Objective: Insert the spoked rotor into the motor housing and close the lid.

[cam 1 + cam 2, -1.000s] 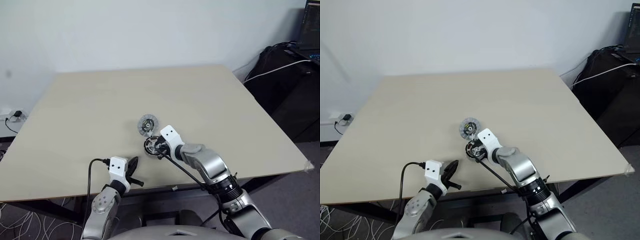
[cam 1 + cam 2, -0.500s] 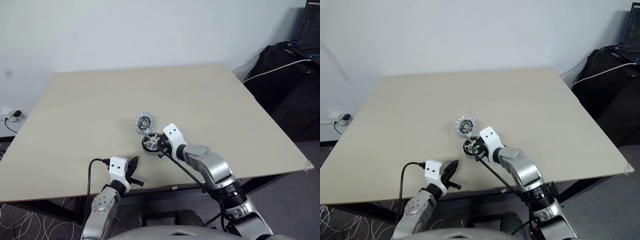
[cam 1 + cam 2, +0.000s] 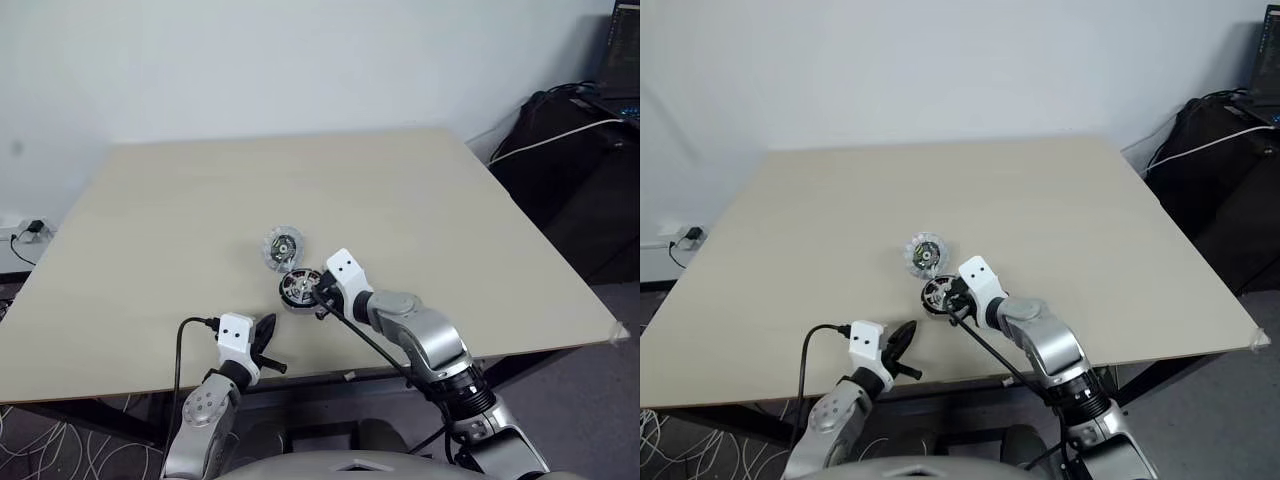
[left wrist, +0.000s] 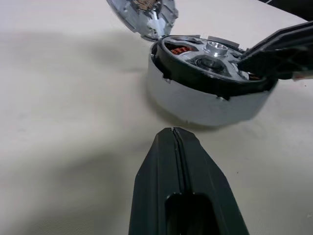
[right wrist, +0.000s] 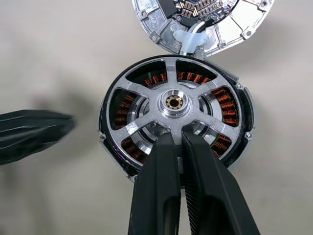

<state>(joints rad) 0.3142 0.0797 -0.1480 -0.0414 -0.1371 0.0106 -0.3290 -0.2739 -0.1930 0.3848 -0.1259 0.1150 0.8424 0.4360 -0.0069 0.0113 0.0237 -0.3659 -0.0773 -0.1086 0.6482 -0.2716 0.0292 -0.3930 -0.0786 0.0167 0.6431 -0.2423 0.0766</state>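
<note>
The motor housing (image 3: 298, 288) lies near the table's front middle, its copper windings showing between the spokes. The spoked rotor (image 5: 173, 102) sits inside it, silver hub at the centre. My right gripper (image 5: 177, 136) comes in from the right and is shut on the rotor's near part, beside the hub. The lid (image 3: 281, 248), circuit face showing, rests against the housing's far-left edge and looks tilted in the left wrist view. My left gripper (image 4: 172, 133) is shut and empty, a short way in front of the housing, by the table's front edge.
The beige table (image 3: 200, 200) spreads wide to the left, right and back. A white wall stands behind it. Dark bags and a white cable (image 3: 560, 135) lie off the table's right side. A wall socket (image 3: 30, 232) is at the far left.
The right gripper has shifted the housing with the rotor a little to the left, and the lid has slid left with it. The left gripper has stayed still.
</note>
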